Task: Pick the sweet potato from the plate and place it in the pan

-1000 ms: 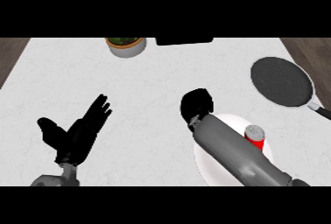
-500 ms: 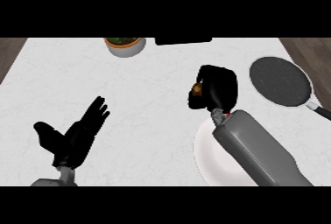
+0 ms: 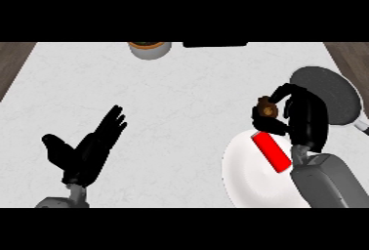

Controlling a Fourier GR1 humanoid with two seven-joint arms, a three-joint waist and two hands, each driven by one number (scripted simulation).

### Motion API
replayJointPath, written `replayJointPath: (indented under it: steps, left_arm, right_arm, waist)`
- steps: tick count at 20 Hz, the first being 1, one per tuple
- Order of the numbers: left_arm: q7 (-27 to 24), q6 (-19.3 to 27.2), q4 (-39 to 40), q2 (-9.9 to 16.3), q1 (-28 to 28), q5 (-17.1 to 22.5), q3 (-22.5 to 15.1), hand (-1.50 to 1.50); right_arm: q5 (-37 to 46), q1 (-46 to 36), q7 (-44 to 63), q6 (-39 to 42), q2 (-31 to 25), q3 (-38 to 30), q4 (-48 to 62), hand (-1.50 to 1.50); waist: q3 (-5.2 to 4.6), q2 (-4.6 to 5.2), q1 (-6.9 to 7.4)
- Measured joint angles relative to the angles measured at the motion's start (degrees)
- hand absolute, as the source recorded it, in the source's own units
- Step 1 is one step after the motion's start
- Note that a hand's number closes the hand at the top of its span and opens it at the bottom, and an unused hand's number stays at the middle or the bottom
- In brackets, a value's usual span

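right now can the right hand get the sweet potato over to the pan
Probably yes. The right hand is curled round the sweet potato, lifted off the plate, and the pan sits just beside it with nothing between.

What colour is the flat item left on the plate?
Red; the flat item lies on the white plate, seen in the head view.

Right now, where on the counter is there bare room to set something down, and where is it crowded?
Bare: the wide middle of the counter, between left hand, pot and plate. Crowded: the right side, where right hand holds the sweet potato between plate and pan.
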Motion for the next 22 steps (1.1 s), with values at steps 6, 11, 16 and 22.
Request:
replayJointPath:
  steps: [6, 11, 16, 22]
  left_arm:
    - [0.16, -1.09, 0.49, -0.89, -0.97, -0.72, -0.19, 0.0]
    - [0.0, -1.64, 0.73, -1.58, -1.12, -1.31, -0.35, 0.0]
    - [0.81, -2.04, 1.91, -2.07, -2.79, -1.17, 0.08, 0.0]
    - [1.15, -2.59, 1.49, -2.16, -3.42, -1.47, -0.01, 0.0]
  right_arm:
    - [-3.86, 1.75, -11.98, -4.0, -3.25, -7.74, 9.79, 1.5]
    - [-4.79, -3.23, -21.24, -8.91, -4.38, -13.56, 23.94, 1.5]
    - [-7.1, -8.27, -30.11, -16.06, -6.1, -20.55, 37.9, 1.5]
    - [-13.04, -14.59, -41.99, -21.1, -9.28, -29.1, 52.75, 1.5]
  waist:
    - [-0.06, 0.31, 1.57]
    - [-0.05, 0.49, 2.27]
    - [0.0, 0.78, 2.9]
    - [0.12, 1.16, 3.9]
